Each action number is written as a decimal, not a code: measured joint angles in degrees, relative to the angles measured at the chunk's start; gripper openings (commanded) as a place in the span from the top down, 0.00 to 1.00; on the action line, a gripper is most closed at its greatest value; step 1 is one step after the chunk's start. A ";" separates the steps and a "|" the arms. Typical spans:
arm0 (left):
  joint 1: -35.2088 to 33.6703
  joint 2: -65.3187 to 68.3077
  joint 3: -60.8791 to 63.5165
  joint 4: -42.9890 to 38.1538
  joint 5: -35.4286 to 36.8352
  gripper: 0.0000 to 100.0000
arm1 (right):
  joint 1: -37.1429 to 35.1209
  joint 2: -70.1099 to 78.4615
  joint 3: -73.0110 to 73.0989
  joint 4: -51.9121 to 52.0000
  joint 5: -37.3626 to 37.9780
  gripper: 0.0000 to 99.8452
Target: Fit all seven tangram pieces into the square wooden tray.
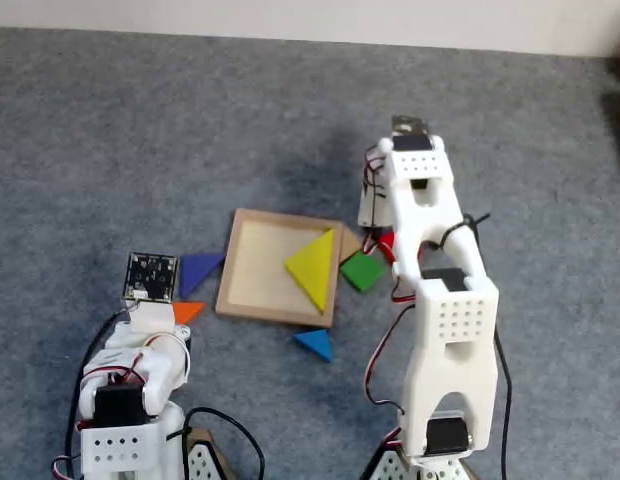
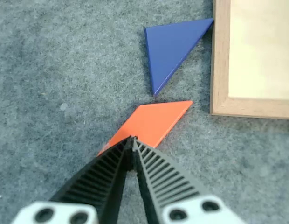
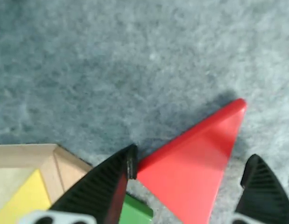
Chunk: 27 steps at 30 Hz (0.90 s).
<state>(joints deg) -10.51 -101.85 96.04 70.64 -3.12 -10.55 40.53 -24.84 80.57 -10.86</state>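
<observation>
The square wooden tray [image 1: 252, 300] lies on the grey carpeted table [image 1: 140, 130] between the two arms. Inside it a large yellow wooden triangle [image 1: 313, 265] sits against the side nearer the right arm; the rest of the tray floor is bare.

The other pieces lie on the carpet around the tray. A green wooden square [image 1: 362, 271] rests just beside the tray's right edge. A small light-blue triangle [image 1: 315, 343] lies near the tray's front right corner. A dark blue triangle [image 2: 172, 46] lies on the left side, one point touching or almost touching the tray's rim. An orange parallelogram [image 2: 154, 121] lies just below it, close to the tray's corner.

The left gripper [image 2: 132, 144] has its jaws pressed together with nothing between them, the tips over the near end of the orange parallelogram; whether they touch it cannot be told.

The right gripper [image 3: 192, 158] is spread wide, its two fingers either side of a red triangle [image 3: 200, 149] that lies flat on the carpet beside the green square.
</observation>
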 measured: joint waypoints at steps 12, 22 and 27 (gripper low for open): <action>0.00 0.00 0.00 0.00 0.00 1.00 | -1.58 0.00 0.00 2.02 0.09 0.66; 0.00 0.00 0.00 0.00 0.00 1.00 | -1.58 0.00 0.00 2.02 0.09 0.66; 0.00 0.00 0.00 0.00 0.00 1.00 | -1.58 0.00 0.00 3.08 0.09 0.66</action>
<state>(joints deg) -10.51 -101.85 96.04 70.64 -3.12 -12.13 40.53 -24.84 83.65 -10.77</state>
